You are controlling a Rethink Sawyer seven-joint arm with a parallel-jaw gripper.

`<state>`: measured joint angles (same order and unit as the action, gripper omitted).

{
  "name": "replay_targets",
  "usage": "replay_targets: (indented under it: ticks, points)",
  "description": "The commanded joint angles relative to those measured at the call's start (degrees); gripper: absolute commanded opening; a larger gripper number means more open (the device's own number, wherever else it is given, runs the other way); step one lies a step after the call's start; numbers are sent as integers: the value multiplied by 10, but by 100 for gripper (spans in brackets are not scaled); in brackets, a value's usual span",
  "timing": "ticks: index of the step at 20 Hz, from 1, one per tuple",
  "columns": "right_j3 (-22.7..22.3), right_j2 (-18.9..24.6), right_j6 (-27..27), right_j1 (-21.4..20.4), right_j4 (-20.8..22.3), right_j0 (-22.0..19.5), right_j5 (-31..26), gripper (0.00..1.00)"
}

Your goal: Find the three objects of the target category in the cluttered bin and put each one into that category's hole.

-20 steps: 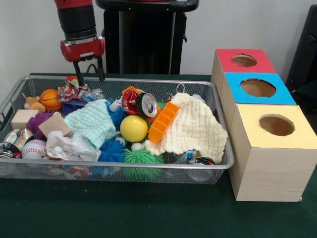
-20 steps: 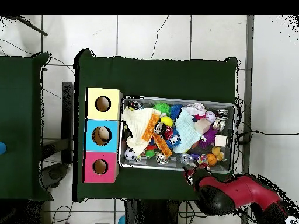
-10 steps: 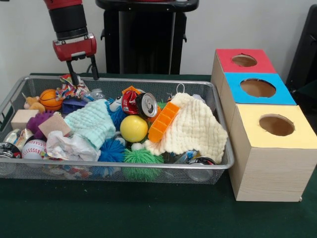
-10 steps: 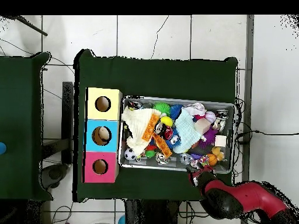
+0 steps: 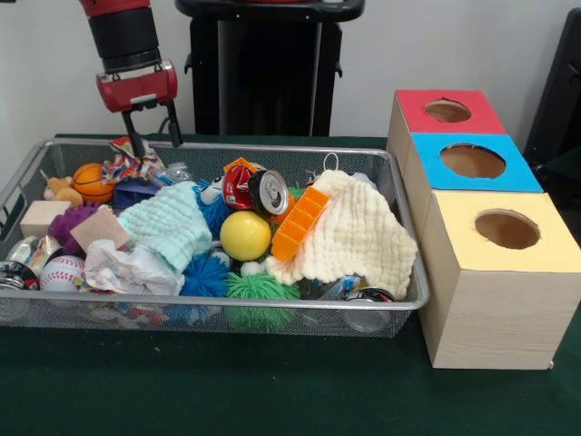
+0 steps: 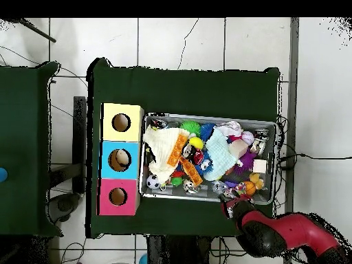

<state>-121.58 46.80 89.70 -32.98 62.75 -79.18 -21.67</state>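
Note:
The wire mesh bin holds a jumble of toys; it also shows in the overhead view. A plain white wrinkly bag lies at the bin's near left. A polka-dot bag lies at the far left corner. I see no third bag. My gripper hangs open and empty just above the polka-dot bag, at the bin's far rim; in the overhead view the gripper is at the bin's lower edge. The hole in the yellow-topped box is nearest the camera at the right, and shows from above too.
Blue-topped and red-topped boxes stand behind the yellow one. A cream knitted cloth, mint cloth, orange tray, yellow ball, can, basketball and baseball fill the bin.
Over the last second the gripper shifted left in the front view, toward the bin's far left corner. It has held still for the last half second.

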Motion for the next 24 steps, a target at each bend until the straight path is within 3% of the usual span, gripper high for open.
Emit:
replay_targets:
  ticks: [1, 15, 24]
  points:
    - [41, 45, -213, 10, -14, -7, -84, 100]
    - [51, 57, -233, 4, 1, -10, -94, 100]
    - [70, 42, -223, -30, 31, 15, -87, 100]
